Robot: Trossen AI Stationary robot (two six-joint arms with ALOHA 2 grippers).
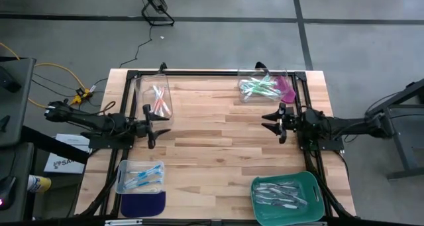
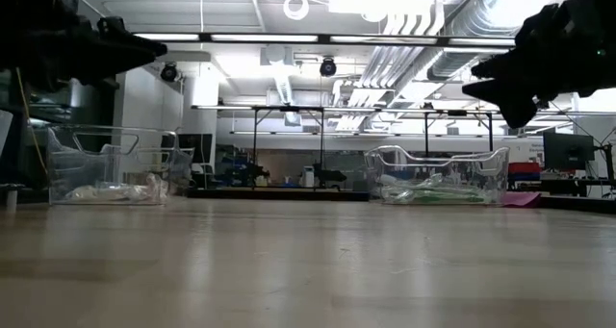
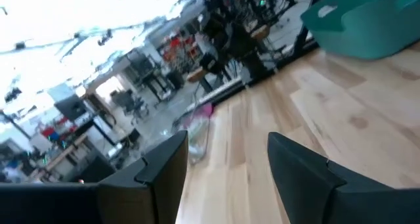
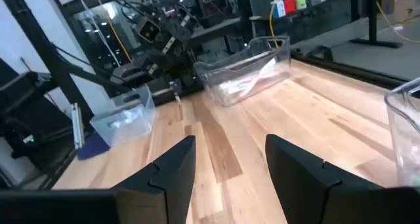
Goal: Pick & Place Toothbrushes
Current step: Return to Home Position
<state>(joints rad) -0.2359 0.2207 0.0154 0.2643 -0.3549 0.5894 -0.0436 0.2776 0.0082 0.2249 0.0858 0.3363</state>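
Left gripper (image 1: 161, 125) and right gripper (image 1: 268, 122) hover above the wooden table (image 1: 218, 153), one near each side edge, facing each other; both sets of jaws apart, nothing held. Pink-orange toothbrushes (image 1: 158, 97) lie in the top-left clear bin (image 1: 140, 93) and green toothbrushes (image 1: 258, 87) in the top-right clear bin (image 1: 242, 77). Blue toothbrushes (image 1: 142, 177) lie in the lower-left clear bin (image 1: 120, 179), grey-white toothbrushes (image 1: 281, 194) in the green tray (image 1: 311, 186).

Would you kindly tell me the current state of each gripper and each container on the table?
left gripper: jaws open, empty.
right gripper: jaws open, empty.
top left bin: upright, holds pink-orange toothbrushes.
top right bin: upright, holds green toothbrushes.
bottom left bin: upright, holds blue toothbrushes.
green tray: upright, holds grey-white toothbrushes.
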